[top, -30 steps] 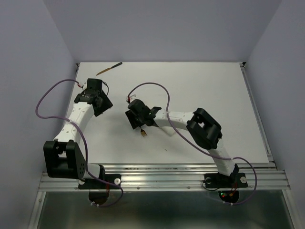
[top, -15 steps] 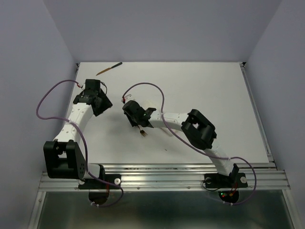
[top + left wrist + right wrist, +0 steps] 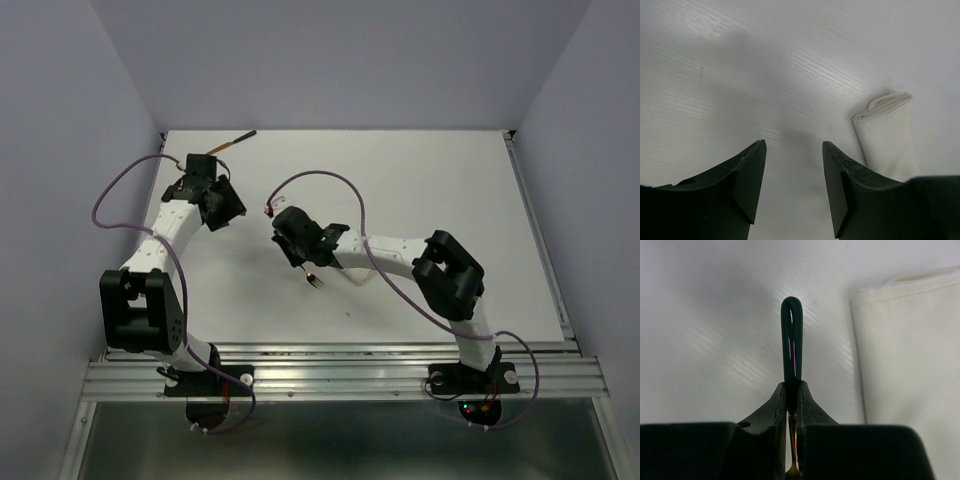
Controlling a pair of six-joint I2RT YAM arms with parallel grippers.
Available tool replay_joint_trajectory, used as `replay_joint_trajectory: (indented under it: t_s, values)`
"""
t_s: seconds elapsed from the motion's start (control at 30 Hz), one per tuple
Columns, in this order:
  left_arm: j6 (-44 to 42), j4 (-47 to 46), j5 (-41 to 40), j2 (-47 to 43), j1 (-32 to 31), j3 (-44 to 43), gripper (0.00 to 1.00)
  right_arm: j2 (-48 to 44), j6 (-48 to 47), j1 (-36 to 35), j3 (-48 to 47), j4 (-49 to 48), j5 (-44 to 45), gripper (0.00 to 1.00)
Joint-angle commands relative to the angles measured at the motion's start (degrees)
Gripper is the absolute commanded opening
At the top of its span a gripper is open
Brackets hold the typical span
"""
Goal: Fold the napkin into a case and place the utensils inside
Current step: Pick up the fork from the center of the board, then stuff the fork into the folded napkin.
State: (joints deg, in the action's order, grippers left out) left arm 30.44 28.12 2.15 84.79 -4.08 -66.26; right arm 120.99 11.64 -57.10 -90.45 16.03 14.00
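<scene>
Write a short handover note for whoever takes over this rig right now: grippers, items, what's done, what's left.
Left gripper: open, empty, over bare table, with the case to one side.
Right gripper: shut on the fork by its dark handle, beside the case.
Second utensil: lying near the table's far edge.
Done: the case is folded.
Left: slide the fork in, then fetch and insert the second utensil.

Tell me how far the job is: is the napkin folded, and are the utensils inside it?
Done: the napkin is folded into a narrow case. In hand: the right fingers are shut on a fork's handle, beside the case, not in it. Left: slide this fork in, then fetch the second utensil at the table's far edge; the left fingers are open and empty.
</scene>
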Motion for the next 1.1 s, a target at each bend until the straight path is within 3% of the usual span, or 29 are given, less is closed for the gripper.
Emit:
replay_joint_trajectory:
  t_s: [0.0,0.33,0.53,1.07]
  values:
    - [-1.61,-2.37,4.35,1.95,-2.51,-5.98,0.59,-11.90,-4.34,-0.20,4.66,-2.67,-0.11,0.01]
    - [-1.96,-3.33,8.91,18.10,-11.39,-16.35,0.57,-28.44,-7.07,7.17,21.10,-0.92,1.38,0.01]
    - [-2.49,-2.72,11.29,26.29,-12.27,-22.86,0.56,-28.27,-7.68,9.37,22.78,2.24,2.69,0.01]
    - [-1.52,-1.84,9.36,34.82,-13.59,-25.41,0.54,-21.15,-10.94,11.75,22.78,4.27,-0.20,0.01]
